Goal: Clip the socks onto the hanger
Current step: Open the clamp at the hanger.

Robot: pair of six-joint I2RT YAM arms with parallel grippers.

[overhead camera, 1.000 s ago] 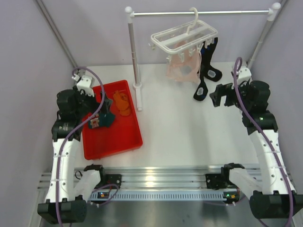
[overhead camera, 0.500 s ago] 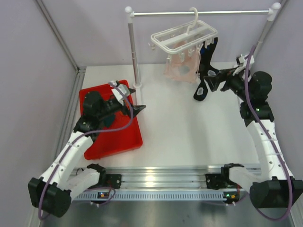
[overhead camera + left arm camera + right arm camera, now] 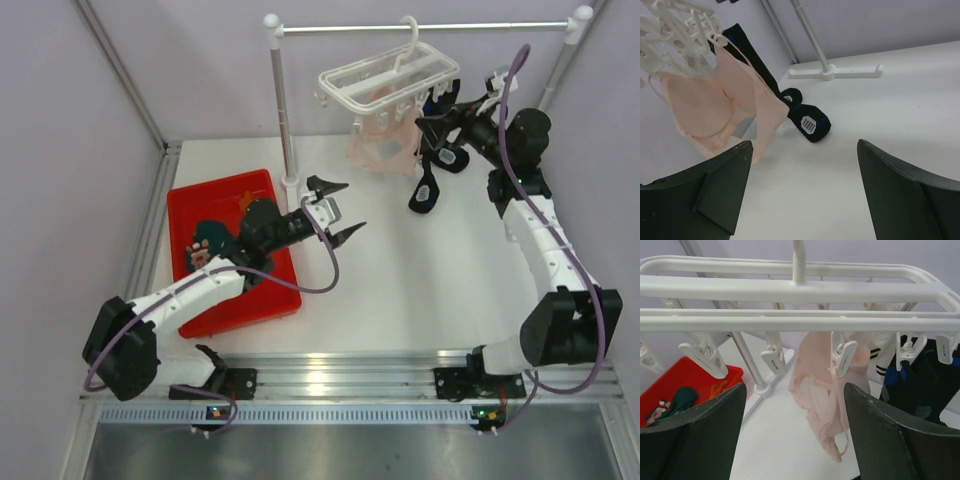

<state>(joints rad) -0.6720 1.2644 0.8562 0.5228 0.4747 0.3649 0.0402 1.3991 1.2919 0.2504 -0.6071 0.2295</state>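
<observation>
Looking down from the top camera, I see that both arms have swung within the last second. The left hand [image 3: 340,208] has left the red tray [image 3: 225,182] and now hangs over the bench [image 3: 420,280] to its right, fingers spread and carrying nothing. The teal socks [image 3: 207,238] lie behind it in the tray. The right hand [image 3: 432,118] has climbed to the hanger [image 3: 385,75].

On the left wrist camera, the left hand [image 3: 802,165] is released and frames the pale pink garment [image 3: 715,105] and the black socks [image 3: 810,122].

On the right wrist camera, the right hand [image 3: 794,405] gapes empty just below the hanger [image 3: 790,290] and its clips [image 3: 844,359]. The teal socks [image 3: 679,399] and a scrap of orange sock [image 3: 720,388] sit far off in the red tray [image 3: 675,380].

I judge that no sock has come along, and I'll go on to the pink garment on the hanger.
</observation>
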